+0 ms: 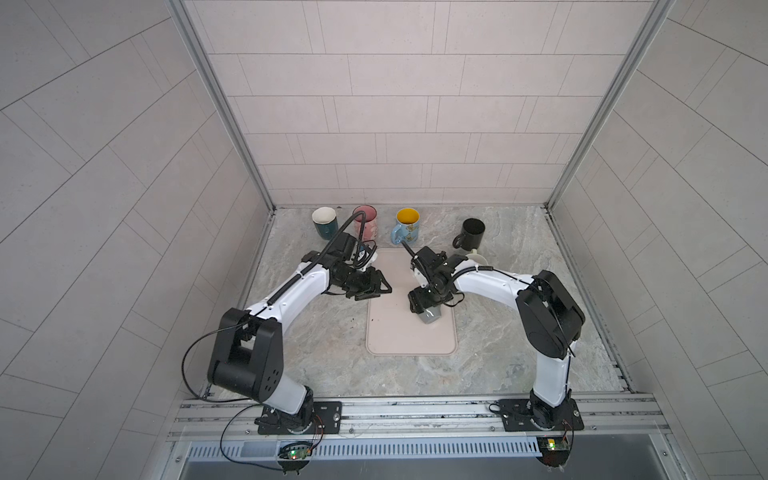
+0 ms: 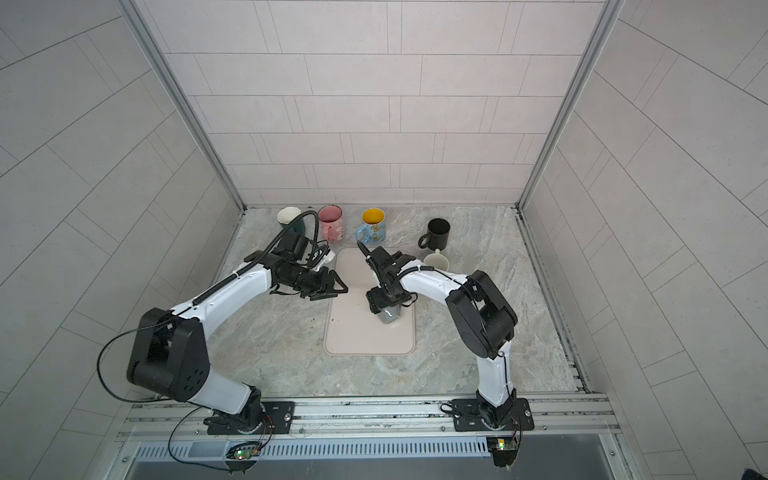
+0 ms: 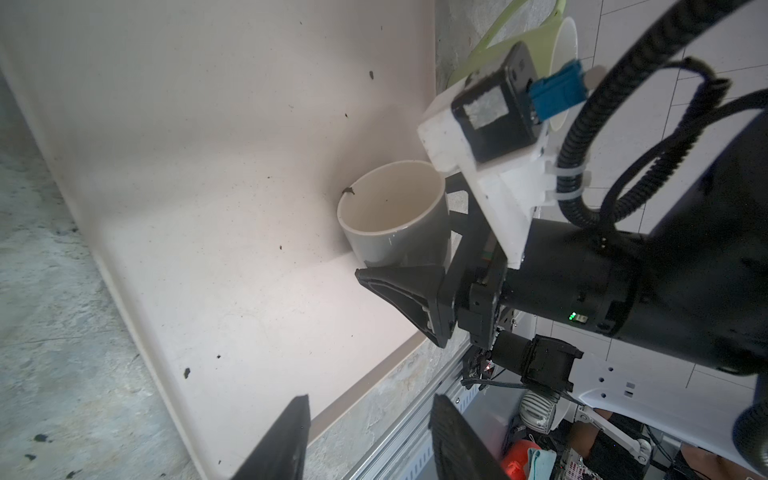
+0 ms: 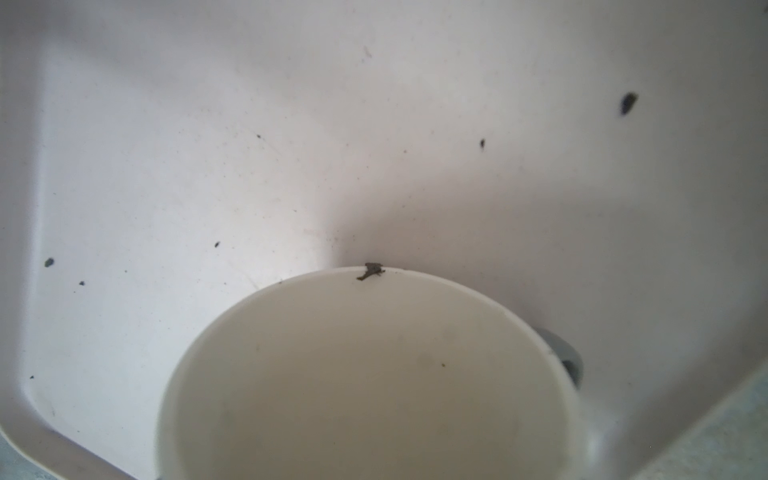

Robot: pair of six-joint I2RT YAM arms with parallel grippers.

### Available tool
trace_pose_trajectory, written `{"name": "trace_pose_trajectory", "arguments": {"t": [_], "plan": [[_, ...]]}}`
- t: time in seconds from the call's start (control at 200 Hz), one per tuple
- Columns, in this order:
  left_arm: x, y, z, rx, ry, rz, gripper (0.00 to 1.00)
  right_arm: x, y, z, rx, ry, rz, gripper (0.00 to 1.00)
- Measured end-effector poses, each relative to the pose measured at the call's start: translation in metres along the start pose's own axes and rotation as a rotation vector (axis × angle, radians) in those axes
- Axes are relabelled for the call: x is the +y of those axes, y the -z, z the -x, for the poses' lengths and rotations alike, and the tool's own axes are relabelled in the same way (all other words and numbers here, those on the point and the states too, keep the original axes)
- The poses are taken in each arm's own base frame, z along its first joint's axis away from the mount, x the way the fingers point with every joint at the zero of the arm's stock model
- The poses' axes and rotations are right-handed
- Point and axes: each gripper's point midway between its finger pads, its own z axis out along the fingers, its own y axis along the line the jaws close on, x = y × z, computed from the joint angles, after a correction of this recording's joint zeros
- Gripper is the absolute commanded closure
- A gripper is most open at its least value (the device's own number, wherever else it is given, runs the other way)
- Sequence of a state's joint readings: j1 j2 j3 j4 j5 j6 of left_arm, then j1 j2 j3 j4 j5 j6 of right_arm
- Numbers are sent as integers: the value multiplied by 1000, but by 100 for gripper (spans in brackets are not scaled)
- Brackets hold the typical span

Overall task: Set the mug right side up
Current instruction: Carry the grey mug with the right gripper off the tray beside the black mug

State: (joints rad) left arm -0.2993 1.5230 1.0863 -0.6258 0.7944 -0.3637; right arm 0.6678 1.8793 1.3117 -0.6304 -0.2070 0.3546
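Observation:
A grey mug [image 1: 430, 316] [image 2: 390, 316] with a cream inside sits on the pale pink mat [image 1: 399, 340], on its right half. My right gripper [image 1: 424, 306] comes down over it from above. In the left wrist view one black finger [image 3: 403, 291] lies against the mug's [image 3: 395, 216] outer wall, and the mouth faces across the mat toward the back. The right wrist view looks straight into the mug's mouth [image 4: 374, 374]; its handle [image 4: 565, 361] shows at one side and the fingers are hidden. My left gripper [image 1: 376, 289] [image 3: 372, 399] hovers open and empty at the mat's left edge.
Along the back wall stand a teal and white mug [image 1: 325, 222], a pink mug [image 1: 365, 220], a blue mug with a yellow inside [image 1: 406, 226] and a black mug [image 1: 471, 232]. A pale green mug [image 1: 478, 257] stands behind my right forearm. Dark crumbs dot the mat.

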Motion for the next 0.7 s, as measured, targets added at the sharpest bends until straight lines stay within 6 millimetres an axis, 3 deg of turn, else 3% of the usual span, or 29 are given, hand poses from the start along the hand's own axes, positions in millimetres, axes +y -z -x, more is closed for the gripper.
{"name": "trace_pose_trajectory", "arguments": {"t": [0.165,0.46,0.6,0.701], "plan": [[-1,1,0,-4,-4,-2,47,-2,26,-14,-86,4,18,100],[-3,3,0,-14,-12,-6,47,-1,114,-4,-496,12,84,100],[-4,4,1,-18,-15,-7,47,-22,141,-15,-676,-17,21,100],[-5,4,3,-25,-21,-10,47,-47,162,-26,-789,-59,-81,100]]}}
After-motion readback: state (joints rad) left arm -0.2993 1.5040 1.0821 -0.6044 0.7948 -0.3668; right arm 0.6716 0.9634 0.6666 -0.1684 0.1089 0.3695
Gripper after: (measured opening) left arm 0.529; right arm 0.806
